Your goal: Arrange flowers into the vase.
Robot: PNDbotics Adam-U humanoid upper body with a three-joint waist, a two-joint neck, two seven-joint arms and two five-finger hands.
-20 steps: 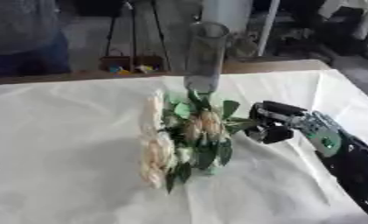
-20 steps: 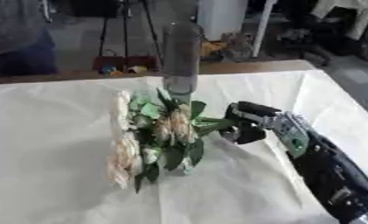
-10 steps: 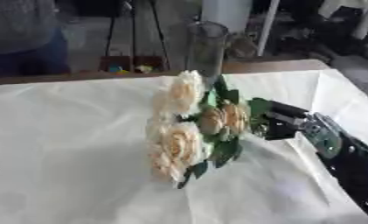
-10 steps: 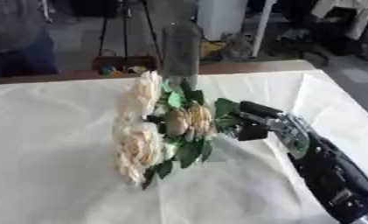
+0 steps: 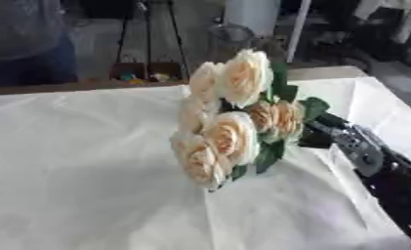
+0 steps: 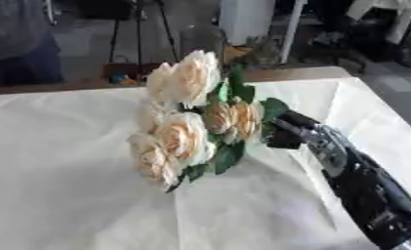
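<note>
White cloth (image 5: 89,185) over the table, dim room clutter beyond the far edge. Bunch of cream roses (image 5: 230,122) lifted clear of the cloth, blooms fanned up and to the left, green leaves and stem end running down-right into the right hand (image 6: 298,132). Fingers curled round the stems — closed on the bunch, though the grip itself half hidden by leaves. Long axis of the bunch tilted, blooms leaning away from the hand toward the table's middle and slightly back. Glass vase (image 5: 234,41) standing behind the blooms near the far edge, mostly masked by the top rose, only the rim and upper wall showing. So: vase beyond and a little left of the hand, bunch between the two. Next step, by judgement — swinging the stem end round and over the rim, since blooms now lead and stems trail. Left hand not visible in either eye's view.
</note>
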